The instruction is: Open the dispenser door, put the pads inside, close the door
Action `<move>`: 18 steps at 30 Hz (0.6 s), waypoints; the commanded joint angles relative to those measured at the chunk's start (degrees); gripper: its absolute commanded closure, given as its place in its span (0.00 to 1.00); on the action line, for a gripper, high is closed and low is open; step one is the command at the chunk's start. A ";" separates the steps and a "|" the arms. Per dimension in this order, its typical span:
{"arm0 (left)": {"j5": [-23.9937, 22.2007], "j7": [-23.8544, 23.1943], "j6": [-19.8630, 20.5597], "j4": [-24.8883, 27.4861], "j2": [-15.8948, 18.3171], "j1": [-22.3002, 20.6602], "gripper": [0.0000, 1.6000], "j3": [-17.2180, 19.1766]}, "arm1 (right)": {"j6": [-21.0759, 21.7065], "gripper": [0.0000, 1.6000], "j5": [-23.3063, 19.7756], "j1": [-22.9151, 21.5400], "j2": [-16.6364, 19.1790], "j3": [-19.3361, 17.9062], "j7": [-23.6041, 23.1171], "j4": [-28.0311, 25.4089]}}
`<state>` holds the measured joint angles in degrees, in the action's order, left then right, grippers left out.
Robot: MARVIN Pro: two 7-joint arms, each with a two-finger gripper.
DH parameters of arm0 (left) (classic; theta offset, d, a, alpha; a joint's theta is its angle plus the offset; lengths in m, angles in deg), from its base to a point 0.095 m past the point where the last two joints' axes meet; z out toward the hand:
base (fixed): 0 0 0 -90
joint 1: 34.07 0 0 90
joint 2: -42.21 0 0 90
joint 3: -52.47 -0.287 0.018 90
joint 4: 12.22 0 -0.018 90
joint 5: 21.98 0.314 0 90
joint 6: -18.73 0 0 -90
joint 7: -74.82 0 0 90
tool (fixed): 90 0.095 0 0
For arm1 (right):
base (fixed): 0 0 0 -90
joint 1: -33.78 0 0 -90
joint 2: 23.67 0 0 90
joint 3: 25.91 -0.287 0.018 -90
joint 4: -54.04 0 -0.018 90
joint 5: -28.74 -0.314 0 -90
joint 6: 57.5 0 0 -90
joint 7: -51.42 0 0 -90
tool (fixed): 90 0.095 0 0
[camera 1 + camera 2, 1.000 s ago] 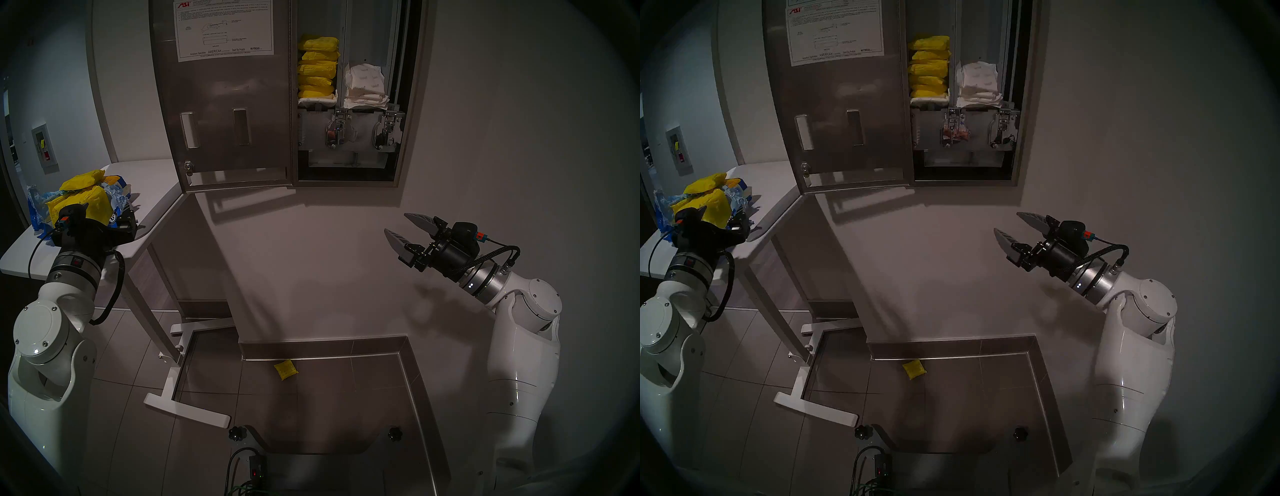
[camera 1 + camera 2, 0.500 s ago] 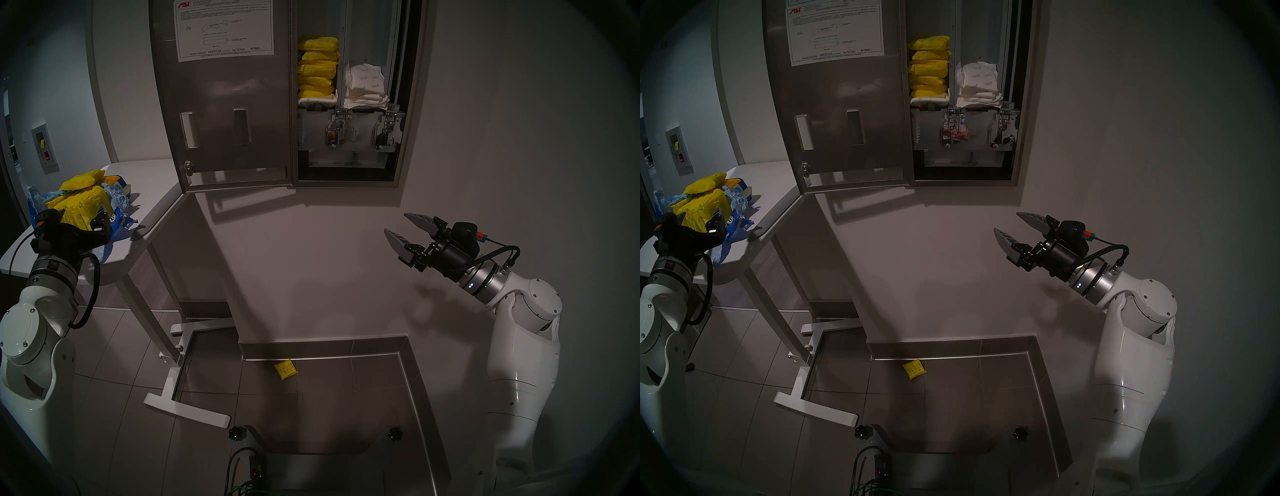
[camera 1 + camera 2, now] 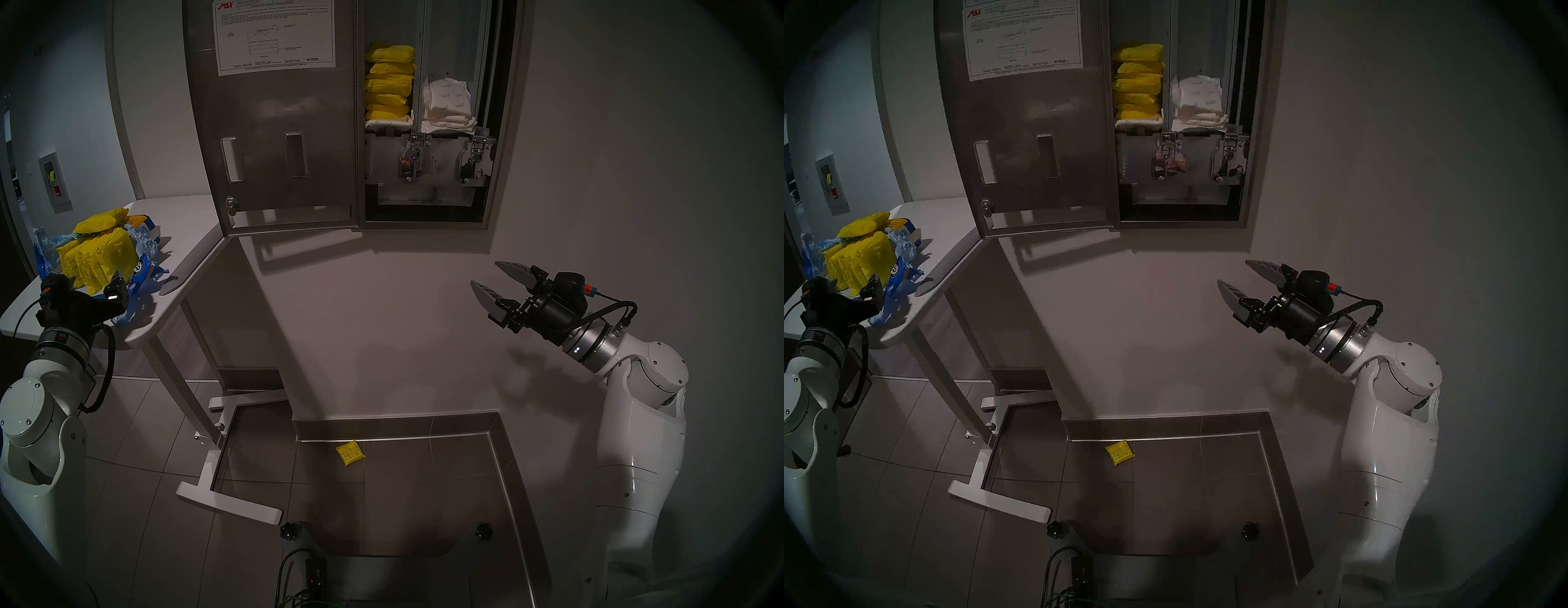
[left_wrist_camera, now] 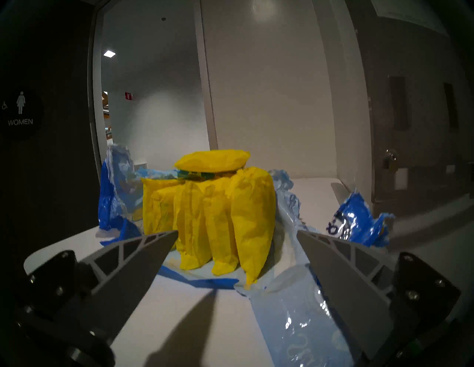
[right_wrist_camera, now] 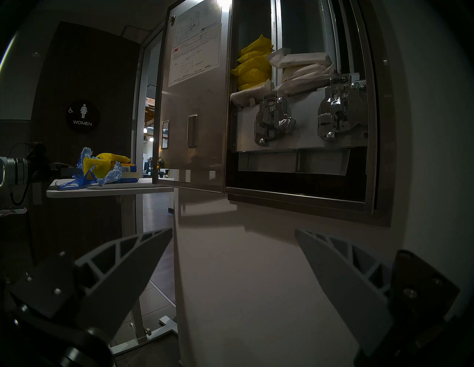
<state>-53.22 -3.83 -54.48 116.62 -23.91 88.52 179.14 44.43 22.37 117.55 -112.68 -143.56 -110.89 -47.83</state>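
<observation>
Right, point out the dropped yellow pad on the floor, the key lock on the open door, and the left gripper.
dropped yellow pad (image 3: 350, 454), head left view, centre of its wrapper.
key lock (image 3: 230, 204), head left view, on the lock body.
left gripper (image 4: 237, 234), left wrist view, midway between the open fingertips.

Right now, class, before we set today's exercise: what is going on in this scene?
A two-armed robot is restocking a wall dispenser. The dispenser door stands open, with yellow pads stacked in the left column and white pads in the right. The left gripper is open, just short of the bundle of yellow pads on the torn blue bag on the table. The right gripper hangs open and empty below the dispenser. One yellow pad lies on the floor.
</observation>
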 commanded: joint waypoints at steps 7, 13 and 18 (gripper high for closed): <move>1.02 -1.31 -2.69 -0.60 1.49 -2.04 0.00 -0.96 | 0.10 0.00 -0.54 -1.42 0.11 0.14 -0.08 -1.48; 1.16 -1.72 -3.04 -0.82 1.52 -2.67 0.00 -1.32 | 0.10 0.00 -0.54 -1.42 0.11 0.14 -0.08 -1.48; 1.56 -1.75 -3.18 -1.23 1.51 -3.33 0.00 -1.99 | 0.11 0.00 -0.54 -1.42 0.11 0.14 -0.08 -1.49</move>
<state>-52.00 -5.84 -56.25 114.61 -23.10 87.08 177.10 44.44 22.37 117.55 -112.67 -143.56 -110.89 -47.83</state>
